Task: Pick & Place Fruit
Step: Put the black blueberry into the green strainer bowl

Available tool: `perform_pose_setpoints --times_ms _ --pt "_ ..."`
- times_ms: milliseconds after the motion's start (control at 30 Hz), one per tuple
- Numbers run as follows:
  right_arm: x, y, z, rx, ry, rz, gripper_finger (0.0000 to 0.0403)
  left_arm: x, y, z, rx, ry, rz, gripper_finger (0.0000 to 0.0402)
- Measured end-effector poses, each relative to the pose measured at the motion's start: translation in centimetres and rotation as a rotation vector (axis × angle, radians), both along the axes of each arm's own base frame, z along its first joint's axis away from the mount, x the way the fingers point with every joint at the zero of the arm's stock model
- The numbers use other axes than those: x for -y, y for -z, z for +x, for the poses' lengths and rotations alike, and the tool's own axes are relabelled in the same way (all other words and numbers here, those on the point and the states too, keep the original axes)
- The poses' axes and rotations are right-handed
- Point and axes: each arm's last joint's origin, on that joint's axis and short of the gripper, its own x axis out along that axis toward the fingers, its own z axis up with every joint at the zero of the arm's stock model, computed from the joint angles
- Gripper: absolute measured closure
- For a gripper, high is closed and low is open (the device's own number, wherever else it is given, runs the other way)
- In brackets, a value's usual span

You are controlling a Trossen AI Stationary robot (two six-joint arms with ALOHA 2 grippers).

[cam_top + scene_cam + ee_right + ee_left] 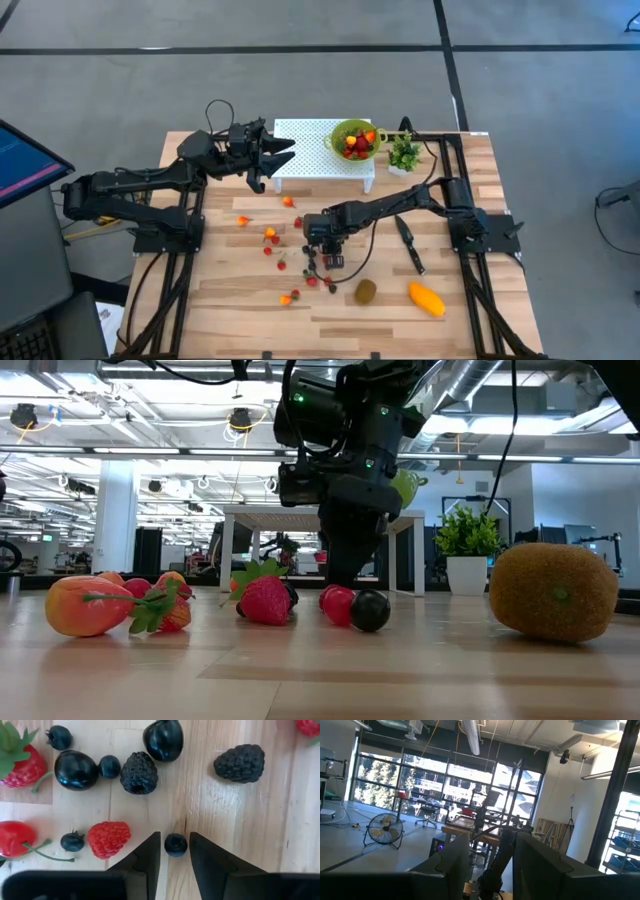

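While my right gripper (175,851) hangs straight down over the berry scatter at the table's centre, I log these items, left to right.

1. Left gripper (283,152): raised at ten o'clock beside the white perforated stand (300,135), fingers parted, holding nothing.
2. Loose red and orange berries (270,234): strewn on the wooden table (220,290) at nine o'clock from the right gripper.
3. Small dark round blueberry (175,844): on the wood directly between the right gripper's two dark fingers (148,857), which flank it narrowly; I cannot tell whether they touch it yet. Round, so no long axis matters. My right arm is far nearer.
4. Brown oval kiwi (366,291) and orange-yellow mango (427,299): at five o'clock.
5. Green bowl (340,130): on the stand at twelve o'clock, already containing red fruit pieces (358,143).
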Motion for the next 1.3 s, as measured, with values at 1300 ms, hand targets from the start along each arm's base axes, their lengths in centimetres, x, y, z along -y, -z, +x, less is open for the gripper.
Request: perform_pose_setpoints --times_ms 1300 --pt "0.06 0.32 -0.42 -0.049 -0.014 -0.009 0.0287 0.00 0.00 0.00 0.000 0.000 0.000 0.0243"
